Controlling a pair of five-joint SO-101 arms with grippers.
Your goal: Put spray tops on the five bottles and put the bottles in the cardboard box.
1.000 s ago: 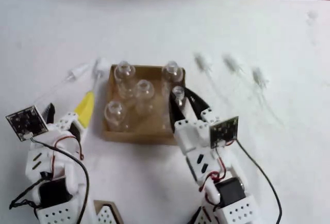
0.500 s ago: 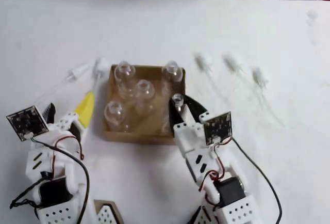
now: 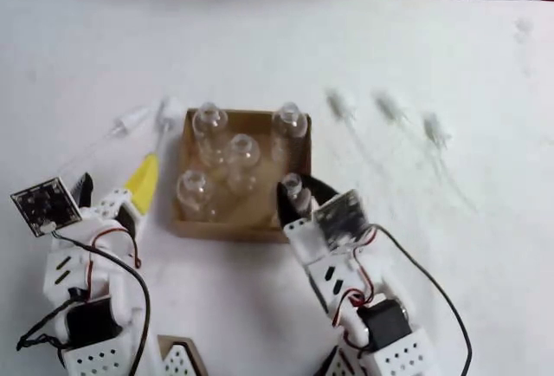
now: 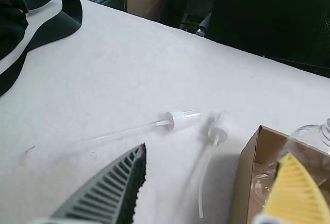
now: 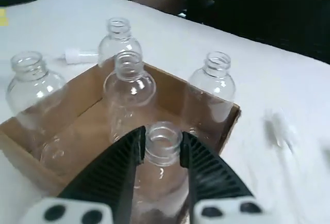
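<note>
The cardboard box (image 3: 227, 226) sits mid-table with clear capless bottles in it: two at the back (image 3: 209, 120) (image 3: 288, 119), one in the middle (image 3: 242, 150), one at the front left (image 3: 193, 187). My right gripper (image 3: 292, 196) is shut on the neck of a fifth bottle (image 5: 163, 140) at the box's near right corner; its base is hidden. Black fingers (image 5: 202, 168) clamp that neck. My left gripper (image 4: 206, 193) stands open left of the box, grey finger (image 4: 111, 193) and yellow finger (image 4: 294, 193) apart, nothing between them. Two spray tops (image 4: 178, 115) (image 4: 218, 129) lie ahead of it.
Three more spray tops (image 3: 339, 103) (image 3: 389, 106) (image 3: 435, 132) lie in a row on the white table right of the box. The box's corner (image 4: 252, 157) is close beside the left gripper's yellow finger. Dark cloth (image 4: 31, 22) lies at the table's far side.
My right gripper has drawn back toward its base with the bottle, from the box's right edge to its near right corner. The left arm has not moved.
</note>
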